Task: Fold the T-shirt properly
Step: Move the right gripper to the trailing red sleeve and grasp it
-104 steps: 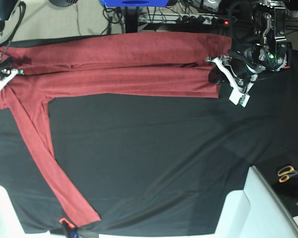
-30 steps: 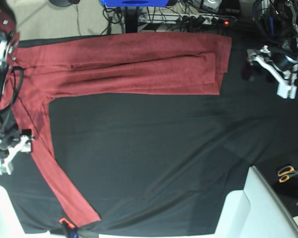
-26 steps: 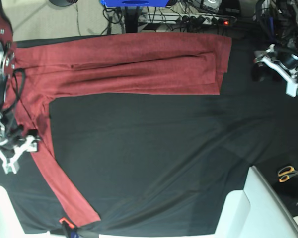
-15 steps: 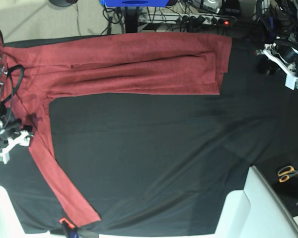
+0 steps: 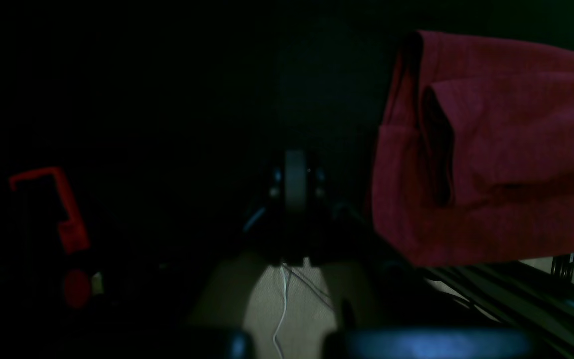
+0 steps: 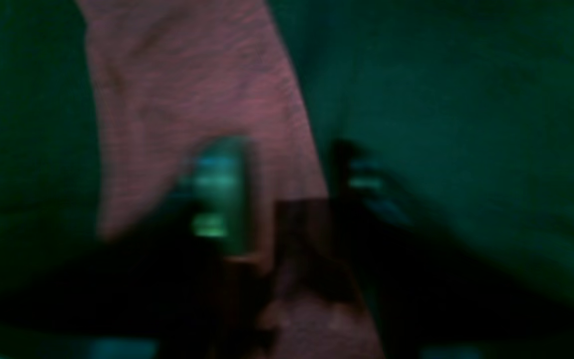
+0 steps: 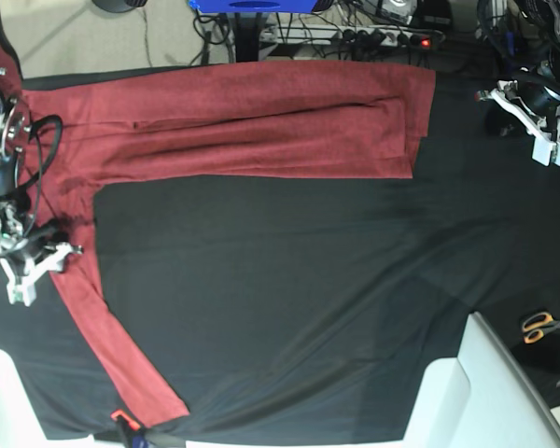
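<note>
The T-shirt (image 7: 233, 126) lies folded lengthwise along the tablecloth's (image 7: 289, 308) far edge, one sleeve (image 7: 98, 317) running toward the near-left corner. The right gripper (image 7: 37, 266) is closing on that sleeve. The left gripper (image 7: 532, 117) is closed on nothing, near the far-right corner.

The base view is evenly lit from above, sharp, with soft shadows and little glare on the black tablecloth (image 7: 289, 308). The left wrist view is very dim; the T-shirt (image 5: 491, 149) beside the jaws catches some light. The right wrist view is dark, green-tinted and heavily blurred, the fabric between the jaws out of focus.
</note>
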